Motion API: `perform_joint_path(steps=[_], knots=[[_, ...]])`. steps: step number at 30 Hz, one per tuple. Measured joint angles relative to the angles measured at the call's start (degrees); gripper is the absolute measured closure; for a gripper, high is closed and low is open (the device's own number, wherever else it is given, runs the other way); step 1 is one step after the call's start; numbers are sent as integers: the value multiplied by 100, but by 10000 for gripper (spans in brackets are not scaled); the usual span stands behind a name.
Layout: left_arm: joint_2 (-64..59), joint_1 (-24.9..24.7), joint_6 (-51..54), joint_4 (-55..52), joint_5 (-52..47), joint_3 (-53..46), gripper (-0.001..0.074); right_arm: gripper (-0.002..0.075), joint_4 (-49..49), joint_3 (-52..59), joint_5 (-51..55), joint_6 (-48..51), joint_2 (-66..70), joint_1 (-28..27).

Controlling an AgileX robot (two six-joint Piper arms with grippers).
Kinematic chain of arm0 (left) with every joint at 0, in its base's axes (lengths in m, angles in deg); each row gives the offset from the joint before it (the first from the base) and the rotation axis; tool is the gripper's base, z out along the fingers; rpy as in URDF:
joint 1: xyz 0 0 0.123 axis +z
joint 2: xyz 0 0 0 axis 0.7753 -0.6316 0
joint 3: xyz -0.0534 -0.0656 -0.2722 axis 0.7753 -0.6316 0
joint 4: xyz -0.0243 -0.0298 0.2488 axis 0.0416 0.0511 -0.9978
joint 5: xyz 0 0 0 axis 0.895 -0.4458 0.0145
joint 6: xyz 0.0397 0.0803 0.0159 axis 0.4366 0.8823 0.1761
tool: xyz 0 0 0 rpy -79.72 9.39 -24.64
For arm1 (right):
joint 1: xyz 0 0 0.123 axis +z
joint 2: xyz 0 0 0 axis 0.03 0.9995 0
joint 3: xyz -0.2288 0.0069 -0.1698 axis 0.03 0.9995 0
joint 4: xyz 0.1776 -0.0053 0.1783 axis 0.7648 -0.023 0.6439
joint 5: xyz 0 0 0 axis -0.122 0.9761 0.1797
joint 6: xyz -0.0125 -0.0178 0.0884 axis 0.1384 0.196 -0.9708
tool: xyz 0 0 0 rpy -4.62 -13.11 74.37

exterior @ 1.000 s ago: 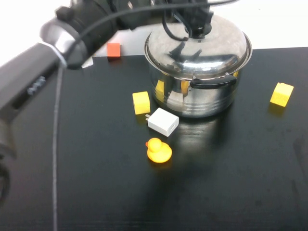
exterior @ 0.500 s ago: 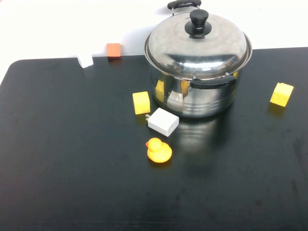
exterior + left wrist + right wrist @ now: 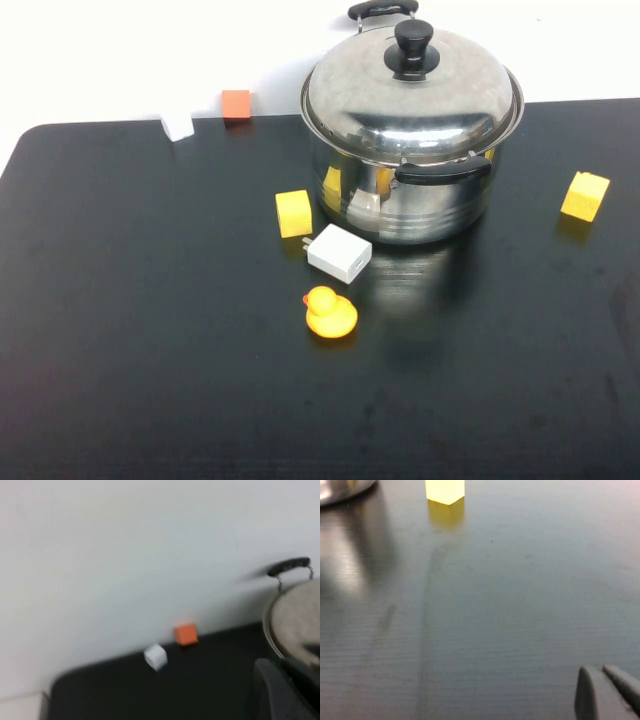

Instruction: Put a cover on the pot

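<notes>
The large shiny steel pot with black side handles stands at the back middle of the black table. The domed steel lid with its black knob sits on the pot. Neither arm shows in the high view. In the left wrist view my left gripper is off to the left of the pot, its fingers together and empty; the lid's edge and the far handle show beside it. My right gripper is shut and empty, low over bare table.
A yellow block, a white charger and a yellow rubber duck lie in front of the pot on its left. Another yellow block lies at the right. An orange cube and a white cube sit at the back left edge.
One second ago my left arm reached over the pot with its gripper at the lid's knob. It has since pulled away out of the high view, leaving the lid on the pot.
</notes>
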Motion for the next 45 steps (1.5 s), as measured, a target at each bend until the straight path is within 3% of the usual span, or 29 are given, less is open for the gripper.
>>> perform_joint_path(steps=[5, 13, 20, 26, 45], knots=[[1118, 0, -954, 13, 744, -1930, 735, 728, 0, 0, 0, 0, 0, 0], [2836, 0, -2176, 22, 3082, -5284, 735, 728, 0, 0, 0, 0, 0, 0], [3616, 0, -2767, 22, 4209, -6967, 735, 728, 0, 0, 0, 0, 0, 0], [3831, 0, -2796, -149, 4495, -7471, 735, 728, 0, 0, 0, 0, 0, 0], [3894, 0, -2664, -171, 4268, -7658, 735, 728, 0, 0, 0, 0, 0, 0]])
